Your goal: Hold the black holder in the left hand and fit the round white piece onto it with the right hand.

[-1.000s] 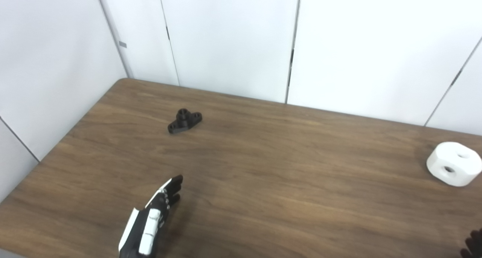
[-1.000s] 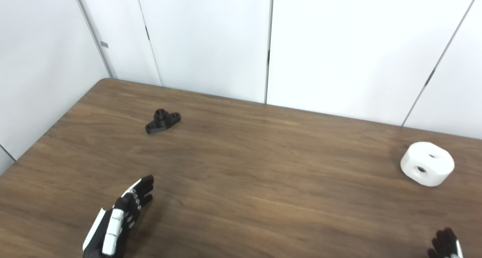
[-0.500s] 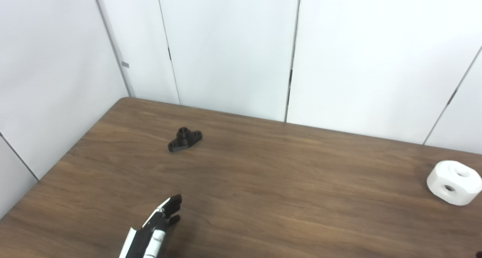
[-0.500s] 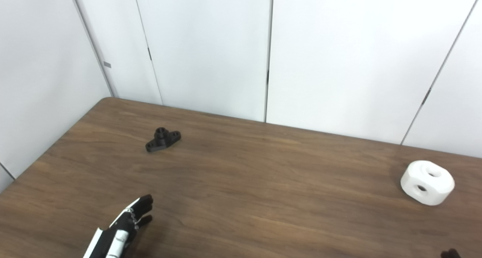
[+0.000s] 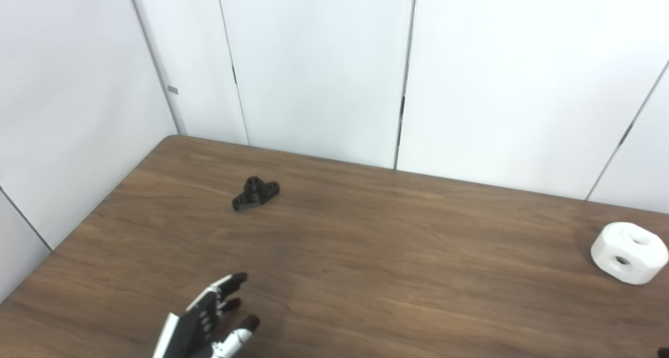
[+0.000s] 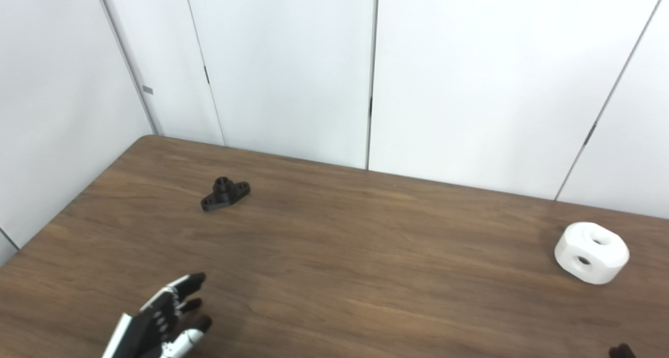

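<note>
The black holder [image 5: 255, 194] lies flat on the wooden table [image 5: 366, 264] at the far left, its short tube pointing up. The round white piece [image 5: 629, 252], with holes in its top and side, sits near the table's right edge. My left hand [image 5: 209, 321] is open low at the bottom left, fingers spread, well short of the holder and holding nothing. Only a dark fingertip of my right hand [image 6: 620, 351] shows at the bottom right edge, well short of the white piece.
White wall panels [image 5: 313, 65] stand behind the table and along its left side. The table's rounded far-left corner [image 5: 172, 138] is close to the holder.
The camera tilted up early on, shifting the whole picture down. My left hand has turned and spread its fingers, the thumb now showing. The holder and white piece have not moved.
</note>
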`<move>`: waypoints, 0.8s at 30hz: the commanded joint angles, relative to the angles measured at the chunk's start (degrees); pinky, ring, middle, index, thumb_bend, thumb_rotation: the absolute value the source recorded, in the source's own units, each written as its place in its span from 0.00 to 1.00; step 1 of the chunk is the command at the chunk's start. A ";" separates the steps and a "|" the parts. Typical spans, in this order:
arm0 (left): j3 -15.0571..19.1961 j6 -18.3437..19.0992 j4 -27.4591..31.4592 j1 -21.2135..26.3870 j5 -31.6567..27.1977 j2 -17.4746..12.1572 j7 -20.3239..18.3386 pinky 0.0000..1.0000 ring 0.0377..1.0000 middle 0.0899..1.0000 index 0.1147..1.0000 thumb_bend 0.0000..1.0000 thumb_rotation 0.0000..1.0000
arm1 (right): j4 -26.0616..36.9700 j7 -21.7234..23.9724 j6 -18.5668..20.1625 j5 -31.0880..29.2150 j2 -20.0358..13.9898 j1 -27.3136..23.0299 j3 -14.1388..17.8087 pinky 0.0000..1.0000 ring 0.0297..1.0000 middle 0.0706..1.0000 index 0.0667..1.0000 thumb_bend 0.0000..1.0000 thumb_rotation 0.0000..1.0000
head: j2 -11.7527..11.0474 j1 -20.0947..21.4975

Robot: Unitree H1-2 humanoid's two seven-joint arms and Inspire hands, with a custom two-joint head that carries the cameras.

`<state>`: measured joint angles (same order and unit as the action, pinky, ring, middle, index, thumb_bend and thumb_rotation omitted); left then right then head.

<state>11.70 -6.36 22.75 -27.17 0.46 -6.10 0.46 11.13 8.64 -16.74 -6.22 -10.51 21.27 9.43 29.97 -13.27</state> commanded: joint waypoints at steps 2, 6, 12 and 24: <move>1.63 2.00 3.49 3.14 5.24 -1.57 1.76 0.81 0.87 0.86 0.79 0.74 0.30 | -0.74 -0.96 0.49 0.17 0.04 0.79 0.22 1.00 1.00 1.00 1.00 0.64 1.00 | -0.13 0.24; 3.14 4.95 3.97 7.27 7.03 -2.52 2.60 0.85 0.89 0.86 0.80 0.79 0.30 | -1.06 -1.20 0.36 0.34 0.16 0.70 0.10 1.00 1.00 1.00 1.00 0.65 1.00 | -0.47 0.72; 3.70 11.85 3.82 13.98 15.06 -5.05 2.65 0.99 0.98 0.93 0.85 0.82 0.35 | -1.15 -1.46 0.87 0.47 0.26 0.40 0.17 1.00 1.00 0.99 1.00 0.66 1.00 | -0.26 1.19; 1.26 15.21 -6.06 25.94 24.56 -11.11 4.22 0.96 0.97 0.91 0.83 0.79 0.32 | -0.42 -0.03 1.34 -0.56 -0.92 0.38 -0.82 1.00 1.00 1.00 1.00 0.68 1.00 | 0.04 1.36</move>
<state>12.81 10.20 16.97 -3.23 22.64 -15.08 2.71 11.18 8.56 -16.65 -6.34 -10.94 21.19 8.79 29.97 -11.87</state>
